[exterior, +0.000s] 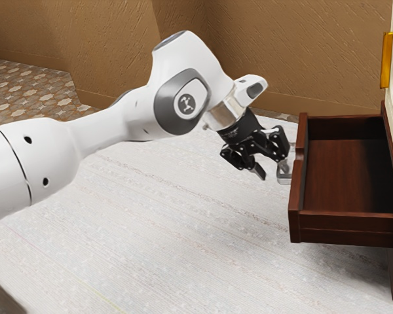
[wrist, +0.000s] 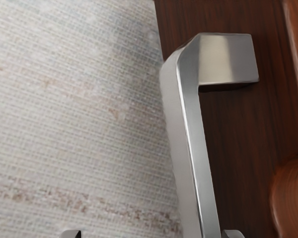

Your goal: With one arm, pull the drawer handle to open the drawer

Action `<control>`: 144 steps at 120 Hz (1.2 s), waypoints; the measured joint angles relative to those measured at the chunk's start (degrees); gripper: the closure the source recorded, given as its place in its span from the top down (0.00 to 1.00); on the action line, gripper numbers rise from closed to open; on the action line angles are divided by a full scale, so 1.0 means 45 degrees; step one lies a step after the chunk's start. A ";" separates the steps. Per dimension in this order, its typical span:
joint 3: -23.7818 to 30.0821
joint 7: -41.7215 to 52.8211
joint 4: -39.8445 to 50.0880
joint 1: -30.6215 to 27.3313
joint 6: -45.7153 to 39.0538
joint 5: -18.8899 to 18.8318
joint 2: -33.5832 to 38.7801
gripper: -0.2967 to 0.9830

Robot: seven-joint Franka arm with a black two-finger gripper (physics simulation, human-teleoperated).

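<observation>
Gripper (exterior: pixel 272 174), fingers parted, at the pull handle (wrist: pixel 191 144) of a drawer (exterior: pixel 344 222) standing open.
One end of the squared, silvery metal handle, between the fingers, is cut off in the wrist view; the exterior view adds the drawer's shadowed, reddish-brown interior.

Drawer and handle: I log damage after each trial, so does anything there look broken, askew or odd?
Nothing stands out. The drawer stands open without obvious tilt; the handle looks unbent. The dip in the drawer front's top edge looks like a smooth cutout, not a break.
</observation>
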State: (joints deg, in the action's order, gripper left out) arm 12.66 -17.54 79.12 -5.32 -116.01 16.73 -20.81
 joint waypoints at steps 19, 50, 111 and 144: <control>-0.0002 0.0005 0.0221 -0.0121 0.0062 -0.0005 0.0205 0.48; -0.0002 0.0007 0.0410 -0.0295 0.0178 -0.0004 0.0358 0.48; -0.0041 0.0060 0.0495 -0.0413 0.0236 0.0026 0.0676 0.56; 0.0080 0.0140 -0.0271 -0.0279 0.1524 -0.1055 0.1243 0.70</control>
State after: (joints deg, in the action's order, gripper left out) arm 13.02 -16.91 77.90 -6.58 -109.15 11.98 -15.22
